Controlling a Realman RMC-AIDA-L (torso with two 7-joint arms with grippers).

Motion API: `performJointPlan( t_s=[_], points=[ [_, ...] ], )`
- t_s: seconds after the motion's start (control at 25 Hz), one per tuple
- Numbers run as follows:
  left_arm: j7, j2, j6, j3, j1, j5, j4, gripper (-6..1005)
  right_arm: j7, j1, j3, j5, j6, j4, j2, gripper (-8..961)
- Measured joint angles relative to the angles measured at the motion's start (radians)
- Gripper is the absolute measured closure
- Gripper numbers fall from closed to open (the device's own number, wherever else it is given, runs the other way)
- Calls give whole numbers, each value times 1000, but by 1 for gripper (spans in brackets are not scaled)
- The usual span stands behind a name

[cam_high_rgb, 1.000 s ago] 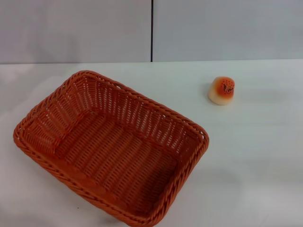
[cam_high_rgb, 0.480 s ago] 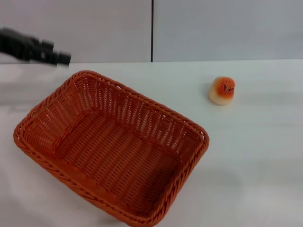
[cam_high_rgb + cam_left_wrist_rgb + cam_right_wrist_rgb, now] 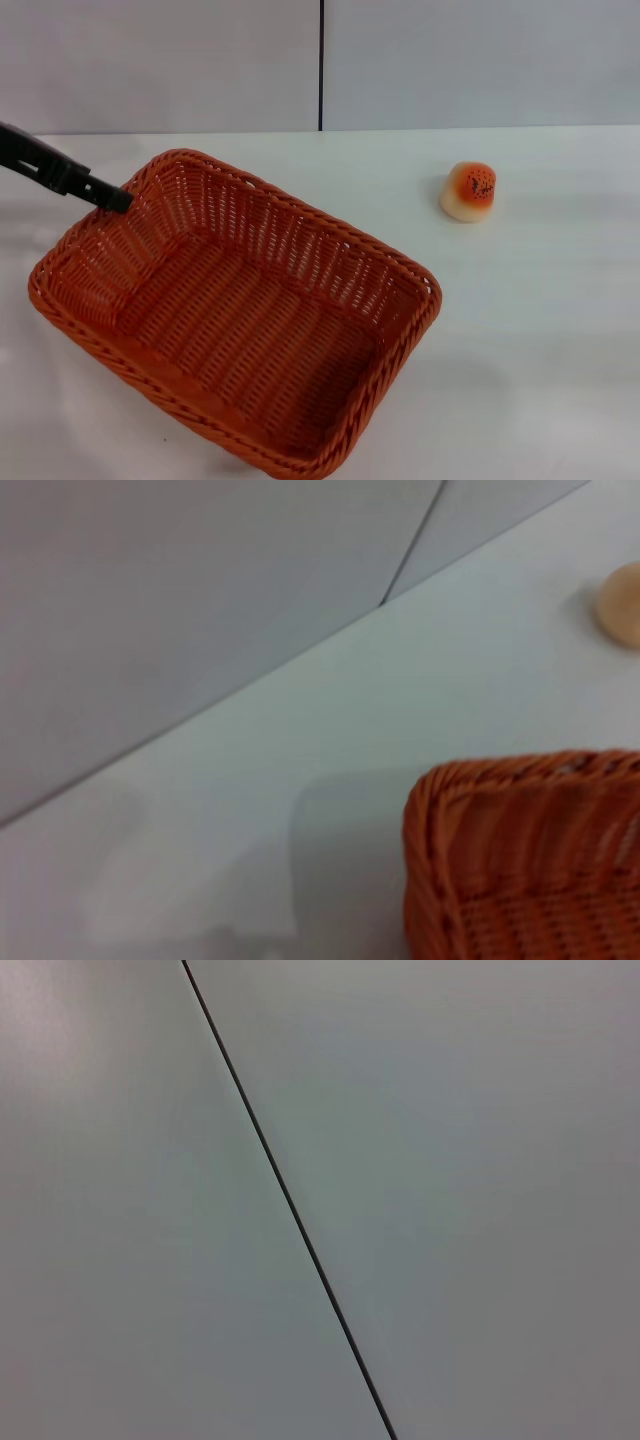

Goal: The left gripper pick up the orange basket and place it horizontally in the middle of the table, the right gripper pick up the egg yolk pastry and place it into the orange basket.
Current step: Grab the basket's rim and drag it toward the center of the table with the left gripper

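Now the slim black left gripper (image 3: pixel 118 198) has dropped to the woven orange basket (image 3: pixel 240 310) rim, finger spread unclear | cream sesame-topped egg yolk pastry (image 3: pixel 468 191) unmoved | left wrist view: basket corner and part of the pastry.

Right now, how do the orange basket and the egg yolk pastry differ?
Size: the orange basket is by far the larger; the egg yolk pastry is a small dome.
Look: the basket is openwork orange weave with a braided rim; the pastry is cream-beige with a glossy orange top and dark specks.
Pose: the basket lies skewed, front-left, with the left gripper at its far-left corner; the pastry sits alone, far right.
Shared: both rest on the table.
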Motion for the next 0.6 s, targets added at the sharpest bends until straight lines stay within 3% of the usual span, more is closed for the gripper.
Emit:
performJointPlan(
  t_s=[0.6],
  points=[
    [-24, -68, -32, 8, -7, 173, -49, 199, 4, 0, -8, -1, 2, 26, 0, 434]
  ],
)
